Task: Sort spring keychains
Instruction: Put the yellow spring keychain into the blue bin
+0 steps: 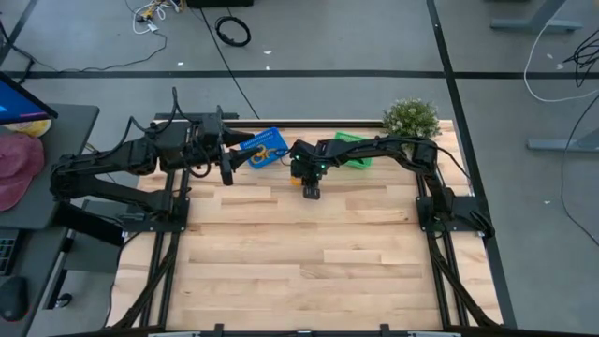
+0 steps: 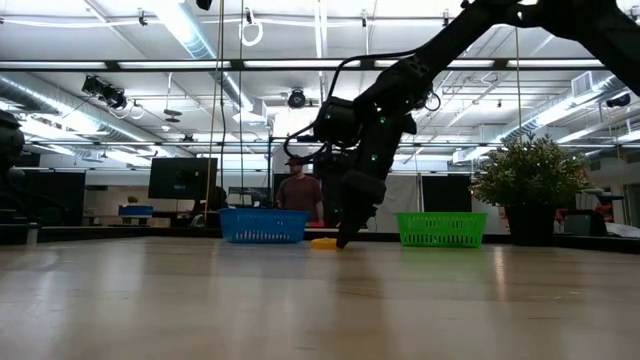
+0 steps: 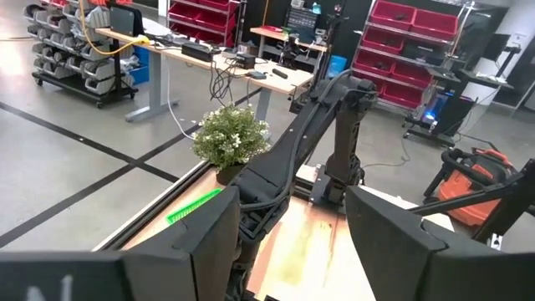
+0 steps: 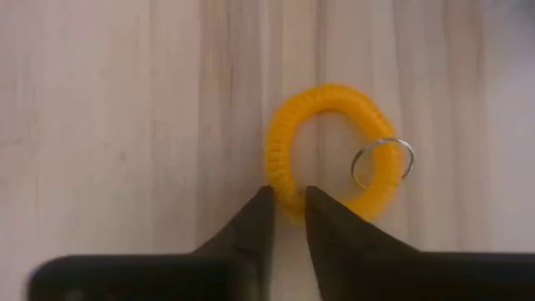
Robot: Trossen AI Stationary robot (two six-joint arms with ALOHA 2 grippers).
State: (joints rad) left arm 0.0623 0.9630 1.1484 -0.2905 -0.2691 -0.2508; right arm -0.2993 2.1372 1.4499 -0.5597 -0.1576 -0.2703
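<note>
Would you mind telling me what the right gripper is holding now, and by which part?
The right gripper pinches the orange spring keychain on the table, at its coil's near edge, across from the metal ring.

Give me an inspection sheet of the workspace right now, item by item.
Surface: wooden table, mostly bare.
Job's things: orange spring keychain with metal ring lying flat; blue basket and green basket at the far edge.
Clutter: potted plant.
End effectors: right end effector down, fingertips nearly closed at the keychain's coil; left end effector raised, open.
Cables: loose cables on floor.
Surroundings: person beyond table.
</note>
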